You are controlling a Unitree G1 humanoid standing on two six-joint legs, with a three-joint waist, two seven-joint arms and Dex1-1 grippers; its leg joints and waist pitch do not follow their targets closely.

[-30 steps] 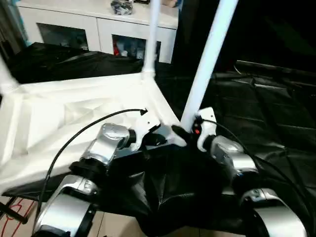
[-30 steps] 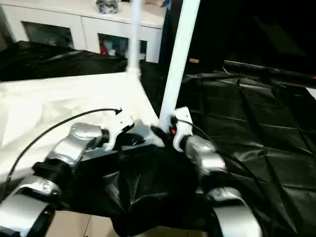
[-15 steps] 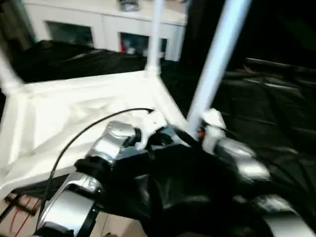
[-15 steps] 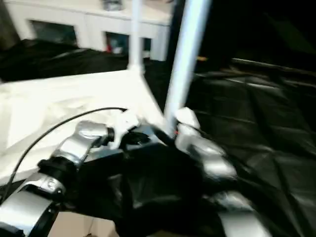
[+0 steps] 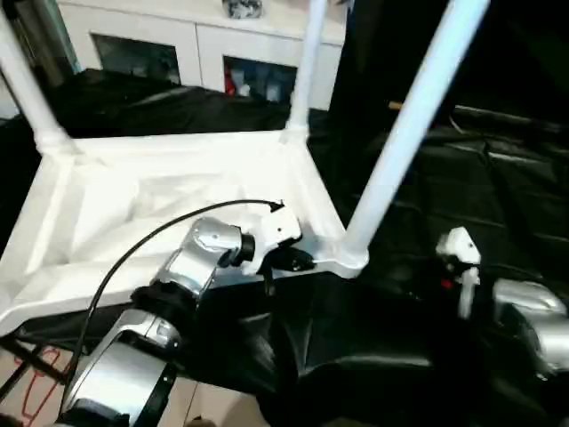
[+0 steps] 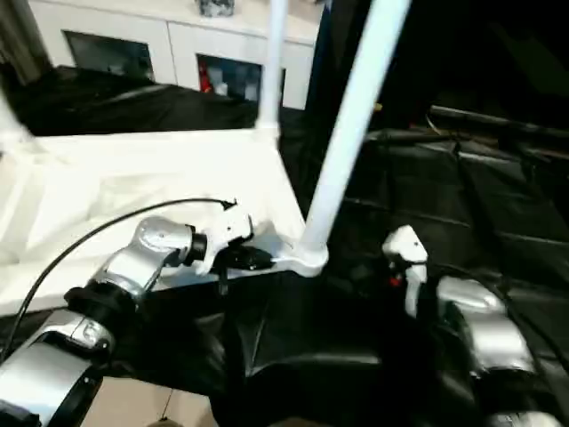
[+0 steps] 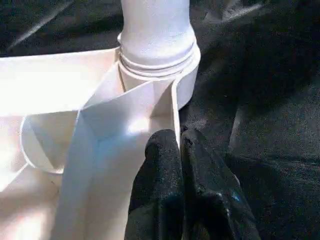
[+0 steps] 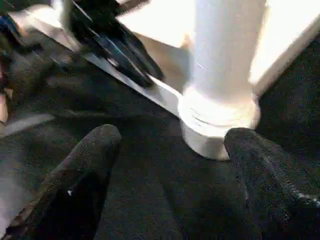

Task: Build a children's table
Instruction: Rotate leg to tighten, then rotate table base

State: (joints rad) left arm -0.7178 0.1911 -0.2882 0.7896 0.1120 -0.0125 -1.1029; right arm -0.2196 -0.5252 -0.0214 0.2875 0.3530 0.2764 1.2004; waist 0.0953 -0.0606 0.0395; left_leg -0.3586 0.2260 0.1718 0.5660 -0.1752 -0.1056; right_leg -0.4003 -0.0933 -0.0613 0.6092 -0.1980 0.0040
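Observation:
The white tabletop (image 5: 178, 191) lies underside up on the black-draped table. Three white tube legs rise from its corner sockets: back left (image 5: 25, 84), back right (image 5: 305, 76) and front right (image 5: 404, 142). My left gripper (image 7: 178, 142) is shut on the thin rim wall next to the front right socket (image 7: 157, 55). My right gripper (image 8: 172, 145) is open and apart from that leg's base (image 8: 220, 125), which stands just beyond its fingertips. Its white wrist (image 5: 458, 253) sits to the right of the socket.
A white cabinet (image 5: 204, 36) stands behind the work table. Wrinkled black cloth (image 5: 498, 196) covers the table to the right and hangs over the front edge. Red cables (image 5: 36, 374) lie on the floor at the lower left.
My right gripper has let go of the front right leg's base and drawn back to the right. The leg stays upright in its socket. The camera has shifted; my left gripper holds the rim as before.

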